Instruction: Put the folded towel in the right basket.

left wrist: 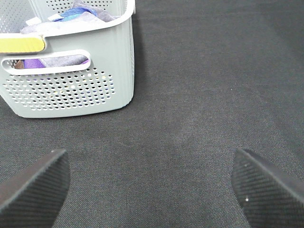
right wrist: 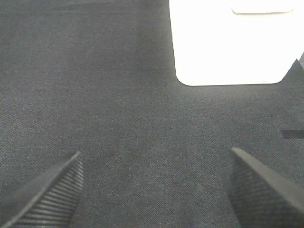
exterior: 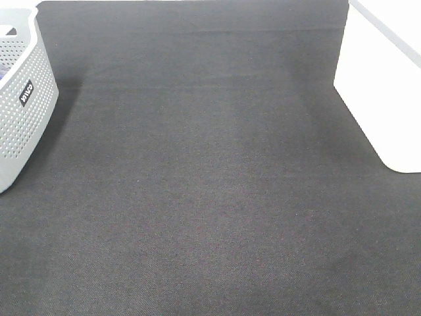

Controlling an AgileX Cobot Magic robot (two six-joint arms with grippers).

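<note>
Currently, grey perforated basket (left wrist: 71, 71) holding crumpled cloths (left wrist: 71, 16), white basket (right wrist: 228, 42) sitting well apart across dark mat (exterior: 210, 197), left gripper (left wrist: 152, 190) and right gripper (right wrist: 152, 190) hovering wide open, gripping nothing, folded towel not identifiable.

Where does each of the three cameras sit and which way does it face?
Exterior high: mounted above, looking down on the dark cloth; grey basket at left, white basket at right; no arm shows.
Left wrist: on the left arm, facing the grey basket; open left gripper.
Right wrist: on the right arm, facing the white basket; open right gripper.
Shared: each wrist view shares one basket with the high view.
</note>
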